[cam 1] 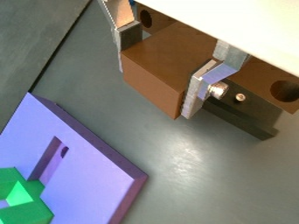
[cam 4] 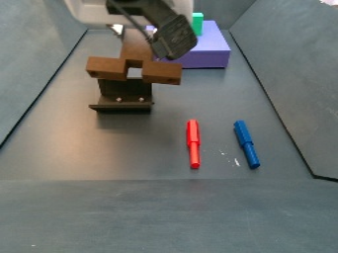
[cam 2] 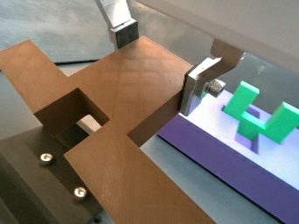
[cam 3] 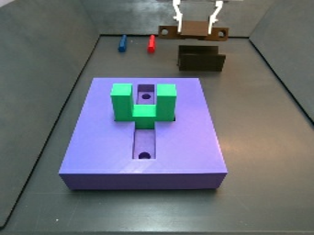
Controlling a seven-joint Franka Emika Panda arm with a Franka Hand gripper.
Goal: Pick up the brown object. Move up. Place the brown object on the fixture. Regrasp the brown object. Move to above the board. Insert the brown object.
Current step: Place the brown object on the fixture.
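Observation:
The brown object (cam 1: 158, 66), a wood-coloured cross-shaped block, sits between the fingers of my gripper (cam 1: 163, 68). The silver fingers (cam 1: 208, 83) press on opposite sides of its stem. In both wrist views the dark fixture (cam 2: 41, 162) lies right under the block, its screws showing. In a side view the brown object (cam 4: 132, 69) is held above the fixture (cam 4: 122, 99), with the gripper (cam 4: 140, 51) on it from above. The purple board (cam 3: 147, 138) carries a green U-shaped block (cam 3: 142, 101) over its slot, nearer the camera than the fixture (cam 3: 200, 59).
A red pen (cam 4: 193, 143) and a blue pen (cam 4: 247, 144) lie side by side on the grey floor beside the fixture. Grey walls (cam 3: 55, 83) slope up round the work area. The board's edge (cam 2: 222, 166) lies close beside the fixture.

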